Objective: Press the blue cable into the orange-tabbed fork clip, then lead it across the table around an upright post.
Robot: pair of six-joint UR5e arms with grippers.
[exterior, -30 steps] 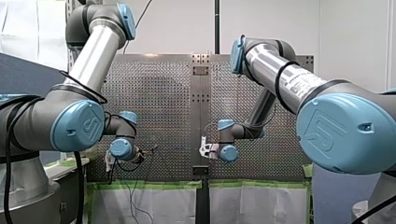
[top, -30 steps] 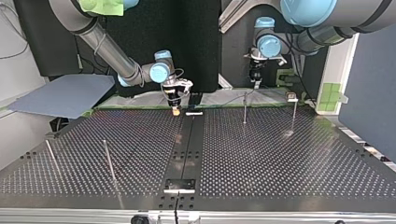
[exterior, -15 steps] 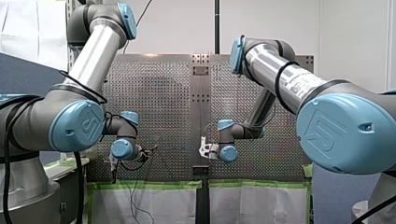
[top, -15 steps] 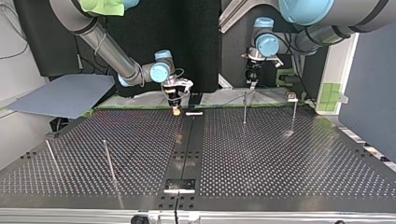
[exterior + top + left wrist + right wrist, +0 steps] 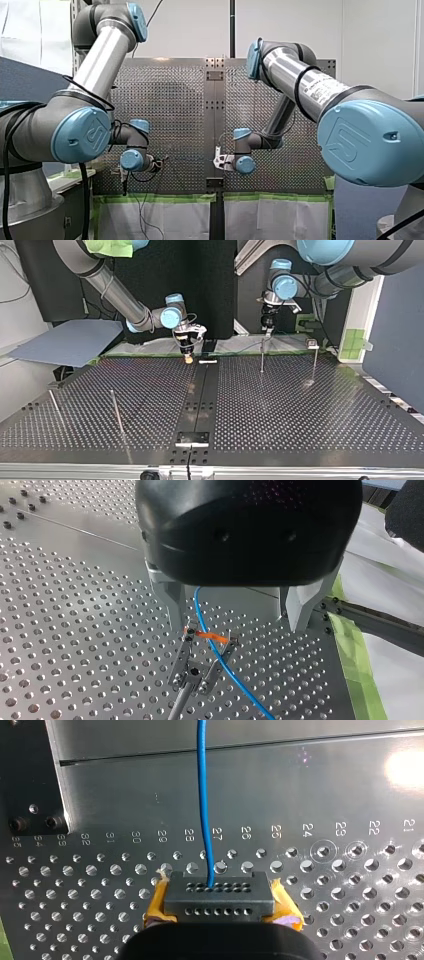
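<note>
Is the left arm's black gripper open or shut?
Open. In the left wrist view, the left gripper's metal fingers stand wide apart, the thin blue cable running free between them.

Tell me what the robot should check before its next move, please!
1. Right gripper holds the black plug on the blue cable: ok.
2. Left gripper open, above the clip: ok.
3. Cable lies across the clip's orange tab: ok.
4. Cable pushed fully down into the clip: cannot tell.
5. A thin post stands on the table: ok.
</note>
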